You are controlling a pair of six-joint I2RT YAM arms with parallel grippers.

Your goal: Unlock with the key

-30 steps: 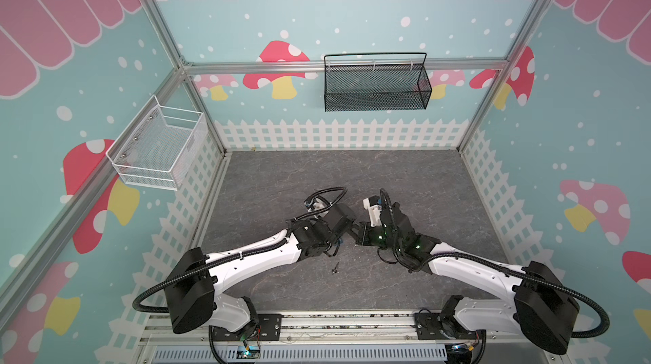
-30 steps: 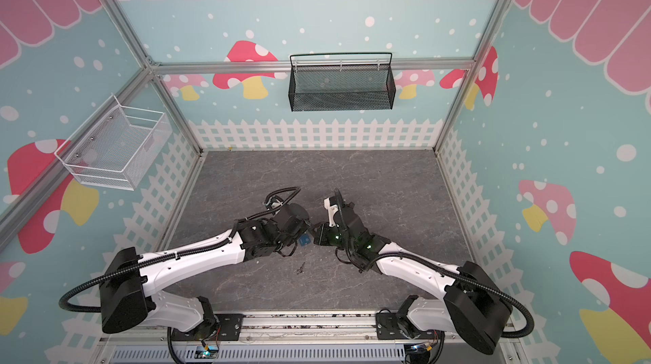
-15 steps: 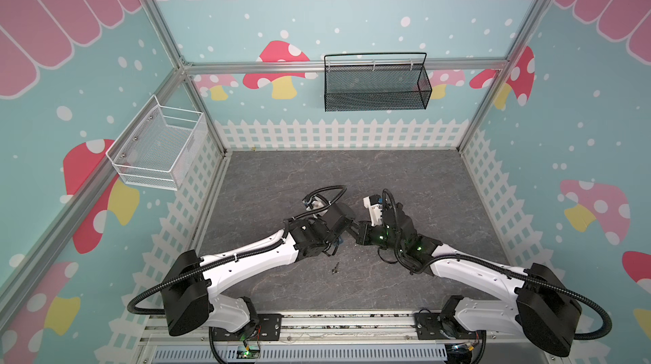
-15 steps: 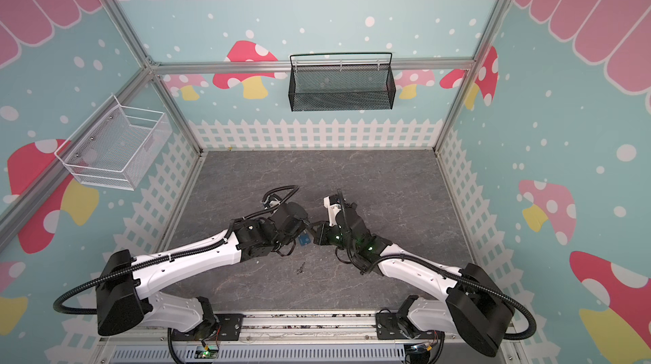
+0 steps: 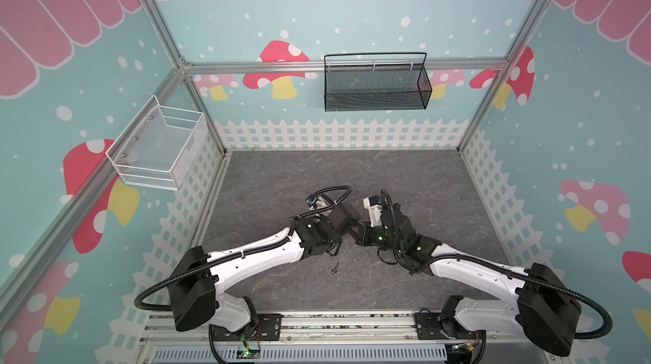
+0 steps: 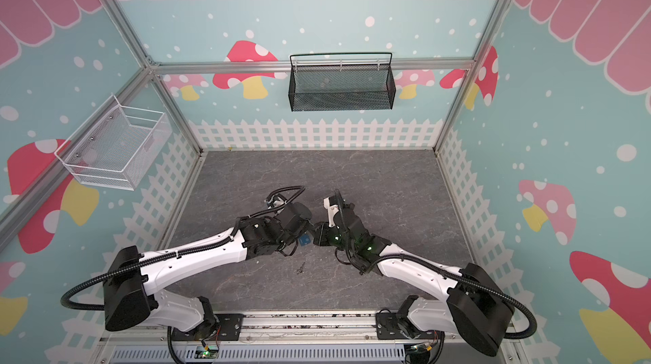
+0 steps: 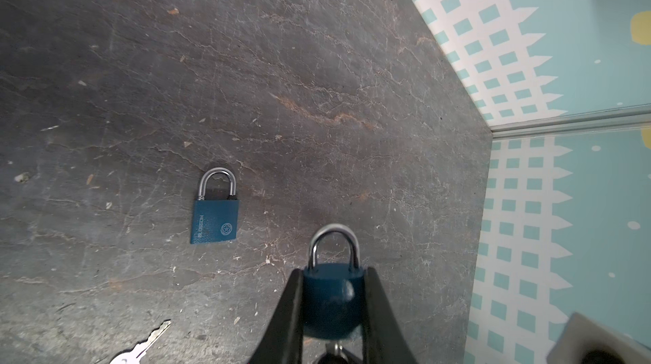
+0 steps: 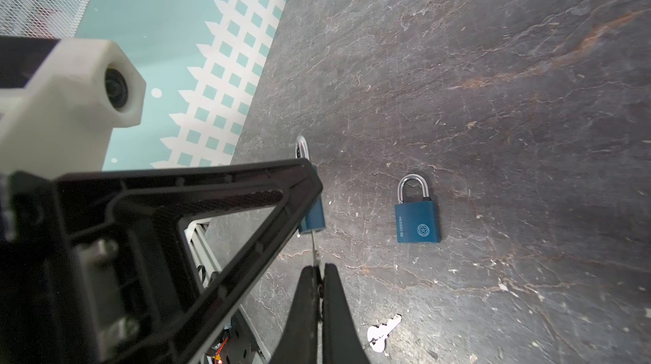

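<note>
Near the front middle of a dark, stone-patterned table, the left gripper clamps a blue padlock by the sides of its body. Both legs of the silver shackle, which points away from the wrist, are seated in the body. Facing it, the right gripper has its jaws pinched almost together on the head of a key, whose thin blade reaches the padlock's underside. Whether the blade sits inside the keyway cannot be told.

On the table just beside the held lock, a second padlock of the same blue lies flat with its logo side up and its shackle shut. A spare key lies apart from it, nearer the robot's base, and shows as a small glint in both top views.

Both top views show the left arm and right arm angled inward so that their wrists nearly meet. A black mesh basket hangs on the back wall and a white wire basket on the left wall.
</note>
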